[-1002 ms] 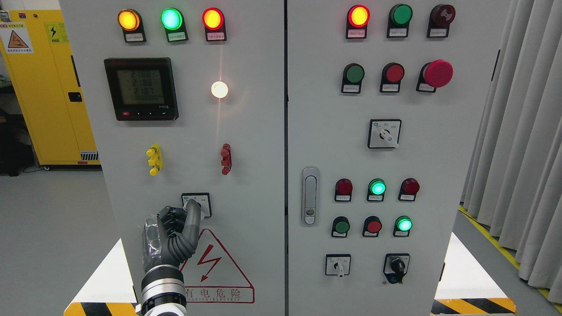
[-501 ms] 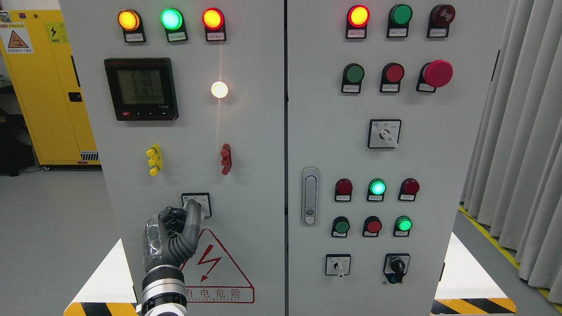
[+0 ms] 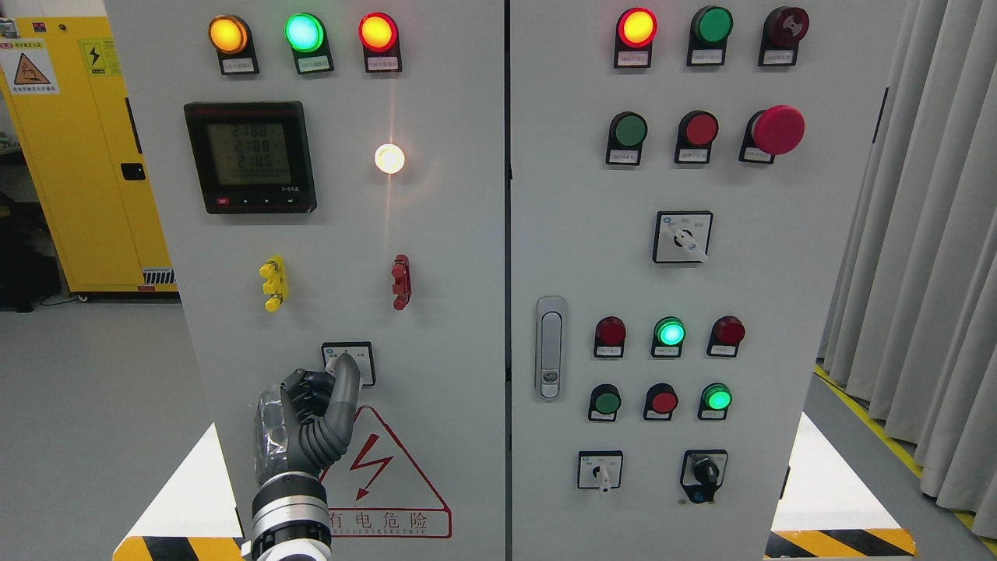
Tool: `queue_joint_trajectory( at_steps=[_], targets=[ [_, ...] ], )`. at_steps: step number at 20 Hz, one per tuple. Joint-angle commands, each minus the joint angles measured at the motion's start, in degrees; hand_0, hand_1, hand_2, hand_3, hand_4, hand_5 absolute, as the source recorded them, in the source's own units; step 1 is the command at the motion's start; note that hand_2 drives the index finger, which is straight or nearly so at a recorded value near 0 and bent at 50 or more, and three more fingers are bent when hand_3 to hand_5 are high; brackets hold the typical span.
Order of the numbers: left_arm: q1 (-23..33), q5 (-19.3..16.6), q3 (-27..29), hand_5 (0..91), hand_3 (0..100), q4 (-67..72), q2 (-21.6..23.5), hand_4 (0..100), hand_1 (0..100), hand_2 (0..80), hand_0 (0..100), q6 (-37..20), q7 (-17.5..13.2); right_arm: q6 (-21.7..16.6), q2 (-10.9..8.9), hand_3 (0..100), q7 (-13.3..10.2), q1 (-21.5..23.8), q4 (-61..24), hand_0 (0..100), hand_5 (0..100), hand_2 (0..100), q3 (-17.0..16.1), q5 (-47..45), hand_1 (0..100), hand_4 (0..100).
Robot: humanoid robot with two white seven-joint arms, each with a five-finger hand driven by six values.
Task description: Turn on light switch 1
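A small square rotary switch (image 3: 358, 358) with a white faceplate sits low on the left cabinet door (image 3: 436, 327). My left hand (image 3: 333, 380) comes up from the bottom edge and is curled at this switch. One grey finger (image 3: 346, 386) lies across the faceplate and hides the knob, with the other fingers bunched just to its left. Above it, a round white lamp (image 3: 389, 159) glows brightly. The right arm does not show.
On the left door are a digital meter (image 3: 250, 157), three lit lamps along the top, yellow (image 3: 273, 284) and red (image 3: 400, 282) terminals, and a red warning triangle (image 3: 382, 467). The right door carries buttons, selector switches and a door handle (image 3: 551, 347). A yellow cabinet (image 3: 78, 156) stands far left and curtains hang at the right.
The grey finger on the switch has shifted very slightly up and to the right. The meter's digits have changed. Everything else is as before.
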Motion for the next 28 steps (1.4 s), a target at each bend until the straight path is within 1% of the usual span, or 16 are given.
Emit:
queue_joint_trajectory(
  at_steps=[1, 3, 6, 9, 12, 19, 20, 23, 25, 26, 28],
  targets=[
    [0.06, -0.01, -0.01, 84.1, 90, -0.10, 0.00, 88, 49, 65.0, 27, -0.41, 0.16, 0.05, 0.00, 0, 0.04, 0.00, 0.00, 0, 0, 4, 0.00, -1.67, 50, 0],
    [0.06, -0.01, -0.01, 84.0, 90, -0.19, 0.00, 88, 49, 65.0, 24, -0.50, 0.16, 0.05, 0.00, 0, 0.04, 0.00, 0.00, 0, 0, 4, 0.00, -1.67, 50, 0],
    [0.06, -0.01, -0.01, 84.0, 90, -0.19, 0.09, 88, 49, 65.1, 22, -0.50, 0.25, 0.05, 0.00, 0, 0.04, 0.00, 0.00, 0, 0, 4, 0.00, -1.67, 50, 0],
    [0.50, -0.01, -0.01, 83.9, 90, -0.28, 0.17, 88, 49, 65.1, 21, -0.50, 0.25, 0.05, 0.00, 0, 0.04, 0.00, 0.00, 0, 0, 4, 0.00, -1.67, 50, 0],
    [0.67, -0.01, -0.10, 83.9, 90, -0.36, 0.26, 88, 49, 65.1, 21, -0.50, 1.04, 0.05, 0.00, 0, 0.04, 0.00, 0.00, 0, 0, 4, 0.00, -1.67, 50, 0],
    [2.17, -0.01, -0.45, 83.9, 90, -0.72, 0.18, 88, 49, 65.8, 21, -1.29, 1.04, 0.05, 0.00, 0, 0.04, 0.00, 0.00, 0, 0, 4, 0.00, -1.67, 50, 0],
    [2.26, -0.01, -0.45, 83.9, 90, -0.80, 0.18, 88, 49, 65.9, 20, -1.38, 1.04, 0.05, 0.00, 0, 0.04, 0.00, 0.00, 0, 0, 4, 0.00, -1.67, 50, 0],
    [2.52, -0.01, -0.45, 84.0, 91, -0.80, 0.18, 88, 49, 66.9, 9, -3.65, 1.04, 0.05, 0.00, 0, 0.04, 0.00, 0.00, 0, 0, 4, 0.00, -1.67, 50, 0],
    [2.52, -0.01, -0.45, 84.0, 91, -0.80, 0.26, 88, 49, 66.9, 8, -4.01, 1.12, 0.05, 0.00, 0, 0.04, 0.00, 0.00, 0, 0, 4, 0.00, -1.67, 50, 0],
    [2.61, -0.01, -0.45, 84.0, 91, -0.80, 0.26, 88, 49, 67.0, 6, -4.01, 1.13, 0.05, 0.00, 0, 0.04, 0.00, 0.00, 0, 0, 4, 0.00, -1.67, 50, 0],
    [3.05, -0.01, -0.54, 84.0, 91, -1.15, 0.26, 88, 49, 67.1, 5, -4.01, 1.21, 0.05, 0.00, 0, -0.04, 0.00, 0.00, 0, 0, 4, 0.00, -1.67, 50, 0]
  ],
)
